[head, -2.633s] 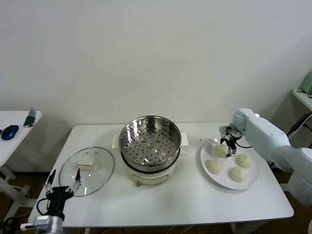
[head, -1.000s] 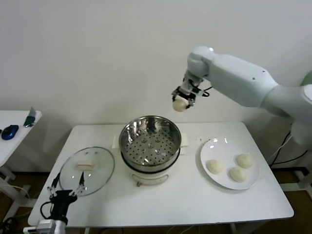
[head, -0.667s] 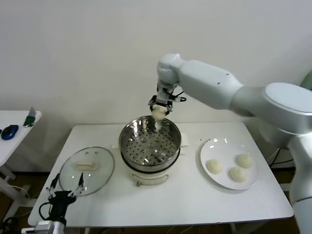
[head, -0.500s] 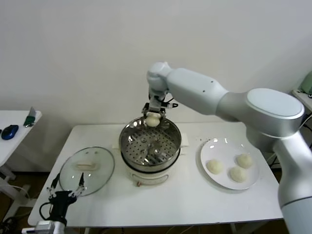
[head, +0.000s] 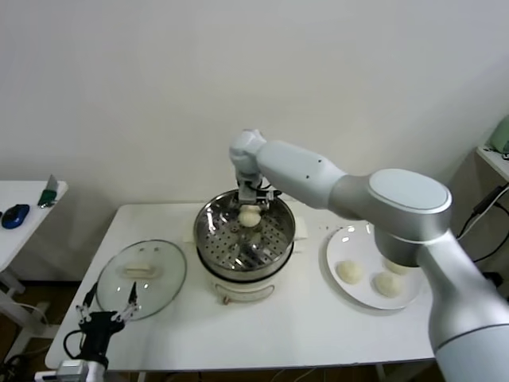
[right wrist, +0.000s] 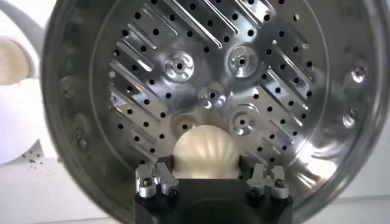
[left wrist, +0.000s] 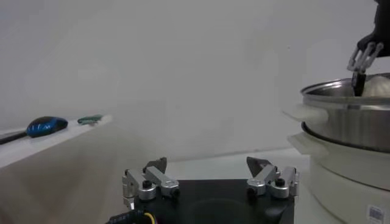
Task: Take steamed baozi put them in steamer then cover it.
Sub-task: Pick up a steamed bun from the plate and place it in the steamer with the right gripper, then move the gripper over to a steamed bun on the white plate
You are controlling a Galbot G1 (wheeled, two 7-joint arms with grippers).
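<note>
- White wall behind a white table (head: 318, 326); we look down on it from above.
- At the middle stands the steamer (head: 208, 239), a shiny steel basket with a holed floor on a cream pot base.
- Our right gripper (head: 250, 208) reaches down into the basket, near its far wall.
- Between its fingers sits one bun (right wrist: 206, 152), pale and pleated on top. In the right wrist view the fingers flank the bun closely; we cannot tell whether they pinch it or have just let go.
- Three more buns (head: 349, 271) lie on a plate (head: 358, 300) to the right of the steamer, apart from one another.
- To the steamer's left, flat on the table, lies the glass lid (head: 163, 288) with its cream handle (head: 139, 271) facing up.
- Our left gripper (head: 105, 317) hangs low at the table's near left edge, fingers spread wide and empty.
- We judge the buns light, soft and easily dented, best held gently across the sides.
- We judge the lid rigid and breakable, safest taken by its handle.
</note>
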